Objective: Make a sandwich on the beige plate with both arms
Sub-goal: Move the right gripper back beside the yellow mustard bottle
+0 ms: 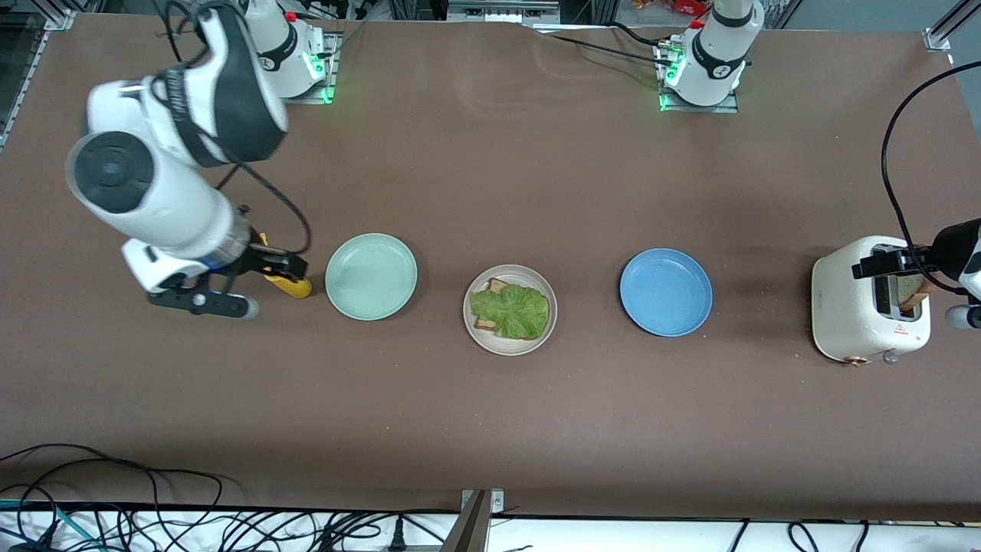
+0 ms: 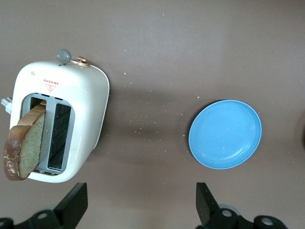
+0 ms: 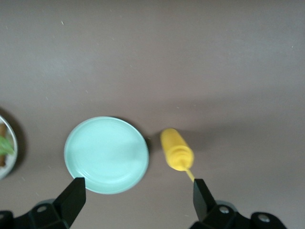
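The beige plate (image 1: pixel 477 331) sits mid-table and holds a bread slice (image 1: pixel 497 287) with a ruffled lettuce leaf (image 1: pixel 512 310) lying uppermost on it. A second brown-crusted bread slice (image 2: pixel 23 145) sticks up, tilted, from a slot of the white toaster (image 2: pixel 90 102), which stands at the left arm's end of the table (image 1: pixel 843 310). My left gripper (image 2: pixel 139 206) is open and empty, up in the air by the toaster (image 1: pixel 889 264). My right gripper (image 3: pixel 137 198) is open and empty, up over the table at the right arm's end (image 1: pixel 268 267). The beige plate's edge shows in the right wrist view (image 3: pixel 11 157).
A mint-green plate (image 1: pixel 371 276) lies between the beige plate and a yellow squeeze bottle (image 1: pixel 291 286), and both show in the right wrist view (image 3: pixel 106 155) (image 3: pixel 177 151). A blue plate (image 1: pixel 665 291) lies between the beige plate and the toaster (image 2: pixel 225 134). Crumbs lie by the toaster.
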You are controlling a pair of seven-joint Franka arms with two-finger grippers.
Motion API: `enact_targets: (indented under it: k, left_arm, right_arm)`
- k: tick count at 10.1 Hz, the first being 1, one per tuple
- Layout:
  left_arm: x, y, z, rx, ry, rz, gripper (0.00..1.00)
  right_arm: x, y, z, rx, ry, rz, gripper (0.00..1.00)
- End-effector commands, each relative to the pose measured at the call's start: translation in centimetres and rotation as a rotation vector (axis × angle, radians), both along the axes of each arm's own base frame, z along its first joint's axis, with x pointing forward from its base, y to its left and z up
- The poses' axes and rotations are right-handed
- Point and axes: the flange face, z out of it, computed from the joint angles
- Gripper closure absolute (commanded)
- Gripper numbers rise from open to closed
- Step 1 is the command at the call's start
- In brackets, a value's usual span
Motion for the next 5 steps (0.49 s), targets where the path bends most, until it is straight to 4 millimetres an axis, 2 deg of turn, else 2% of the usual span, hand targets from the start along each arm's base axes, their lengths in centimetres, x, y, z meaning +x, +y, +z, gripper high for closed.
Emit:
enact_targets:
  k: [1, 3, 5]
  left_arm:
    - [-0.5, 0.0, 1.1, 0.022, 0.002, -0.010, 0.00]
    - [-0.5, -0.2, 1.1, 0.020, 0.002, -0.013, 0.00]
    - [-0.5, -0.4, 0.9, 0.019, 0.006, -0.016, 0.00]
  right_arm:
    - [-2.1, -6.4, -0.4, 0.115, 0.047, 0.152, 0.00]
    - [-2.6, -12.5, -1.2, 0.190, 0.049, 0.279, 0.00]
    - [-3.9, -18.0, -3.0, 0.296, 0.037, 0.394, 0.00]
